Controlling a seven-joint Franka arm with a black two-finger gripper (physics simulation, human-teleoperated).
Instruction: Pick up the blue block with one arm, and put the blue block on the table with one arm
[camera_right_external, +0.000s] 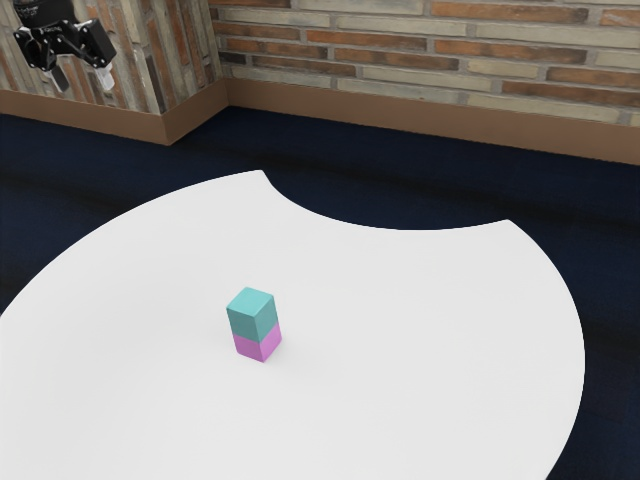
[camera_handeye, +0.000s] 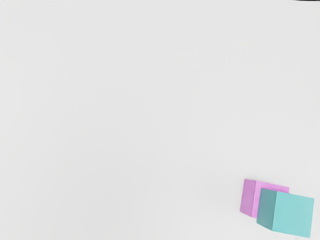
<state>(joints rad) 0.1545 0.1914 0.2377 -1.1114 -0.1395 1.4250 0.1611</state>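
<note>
Reaching the blue block (camera_right_external: 252, 314) calls, as I judge it, for a move down and toward the exterior view's right: it sits well apart from your gripper (camera_right_external: 82, 78) and lower, stacked on the pink block (camera_right_external: 258, 346) on the white table (camera_right_external: 430, 350). Your fingers (camera_right_external: 105, 79) stand wide apart, holding nothing; going too low could catch the pink block too.

Hold the gripper (camera_right_external: 82, 78) with fingers parted at the frame's upper left. See the blue block (camera_right_external: 250, 312) (more teal, really) stacked on a pink block (camera_right_external: 262, 348) on the white table (camera_right_external: 430, 350), lower left of centre; brick wall (camera_right_external: 400, 50) across the top.
</note>
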